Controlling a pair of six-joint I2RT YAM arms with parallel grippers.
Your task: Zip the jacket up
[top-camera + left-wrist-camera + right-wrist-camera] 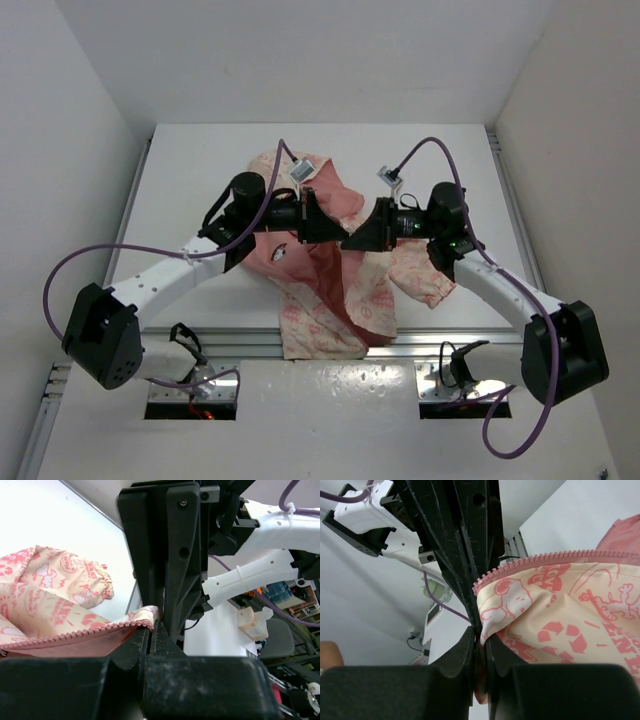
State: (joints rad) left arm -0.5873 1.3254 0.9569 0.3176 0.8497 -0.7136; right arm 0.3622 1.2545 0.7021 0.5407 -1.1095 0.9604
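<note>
Left gripper [159, 616]: being clenched on jacket's [345, 295] zipper edge [75, 635].
Right gripper [479, 630]: being clenched on facing edge [545, 559].
Hem [320, 342]: being rested at table's [200, 170] near edge.

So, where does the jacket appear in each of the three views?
Top external: the jacket lies mid-table between the two arms and reaches the near edge.
Left wrist: lower left, its zipper edge running into the shut left fingers.
Right wrist: right half, its corner pinched in the right fingers.
Shared landmark: the white table, behind the jacket in every view.
</note>
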